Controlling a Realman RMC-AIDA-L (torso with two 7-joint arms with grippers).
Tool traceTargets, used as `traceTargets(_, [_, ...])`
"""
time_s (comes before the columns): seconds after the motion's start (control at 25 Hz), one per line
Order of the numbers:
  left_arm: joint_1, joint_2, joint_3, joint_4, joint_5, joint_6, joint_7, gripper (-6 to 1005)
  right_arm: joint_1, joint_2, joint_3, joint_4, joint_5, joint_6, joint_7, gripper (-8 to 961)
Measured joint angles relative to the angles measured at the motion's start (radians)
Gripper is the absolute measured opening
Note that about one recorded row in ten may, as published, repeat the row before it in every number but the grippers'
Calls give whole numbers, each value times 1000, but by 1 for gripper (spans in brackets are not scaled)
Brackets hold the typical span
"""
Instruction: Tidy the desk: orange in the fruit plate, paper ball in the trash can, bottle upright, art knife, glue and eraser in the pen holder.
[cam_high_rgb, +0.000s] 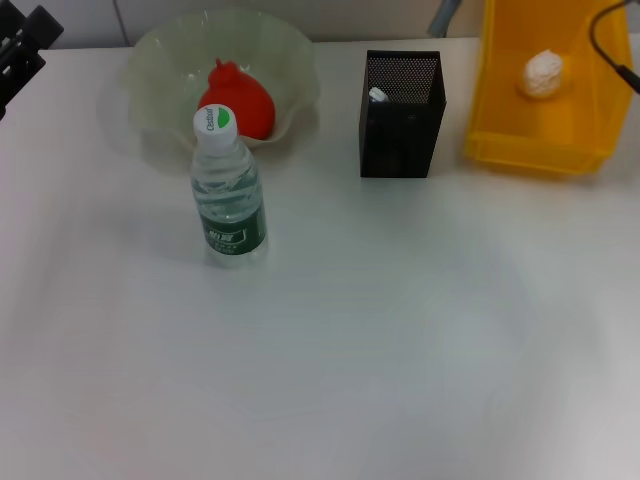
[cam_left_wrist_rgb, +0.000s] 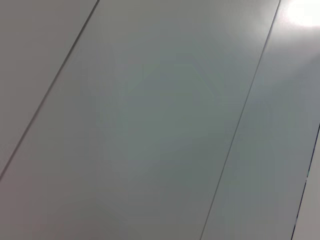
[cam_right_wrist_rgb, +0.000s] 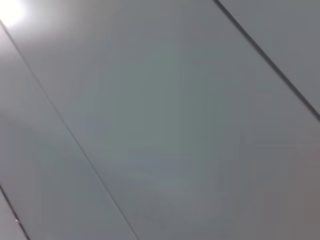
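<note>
On the white desk (cam_high_rgb: 330, 360) before us, the head view takes in the scene from left to right. At ten o'clock, a black piece of the left arm (cam_high_rgb: 20, 50) juts in at the frame's edge; we cannot tell whether its gripper is clenched or released. At eleven o'clock sits the fruit plate (cam_high_rgb: 160, 60), pale green with a wavy rim, and the orange (cam_high_rgb: 245, 105) lies inside it. Just in front of the plate, toward six o'clock from it, the bottle (cam_high_rgb: 229, 190) stands upright, white cap on top, green label low on its body. At one o'clock stands the black mesh pen holder (cam_high_rgb: 402, 115), a small white object (cam_high_rgb: 377, 95) showing inside it. At two o'clock the yellow trash can (cam_high_rgb: 520, 140) holds the paper ball (cam_high_rgb: 541, 74). Our right gripper appears in none of the views; both wrist cameras show only grey panels with dark seams.
</note>
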Motion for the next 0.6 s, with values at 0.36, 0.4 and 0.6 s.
traceTargets(0.36, [11,1,-7,-30,1,12,9,739,75,-1,-98,69,-12,184,-121,139])
traceTargets(0.4, [11,1,-7,-30,1,12,9,739,75,-1,-98,69,-12,184,-121,138])
traceTargets(0.6, [19,1,-5,-30,3,59,6,739,102,2,-121,104,-12,255,-211,138])
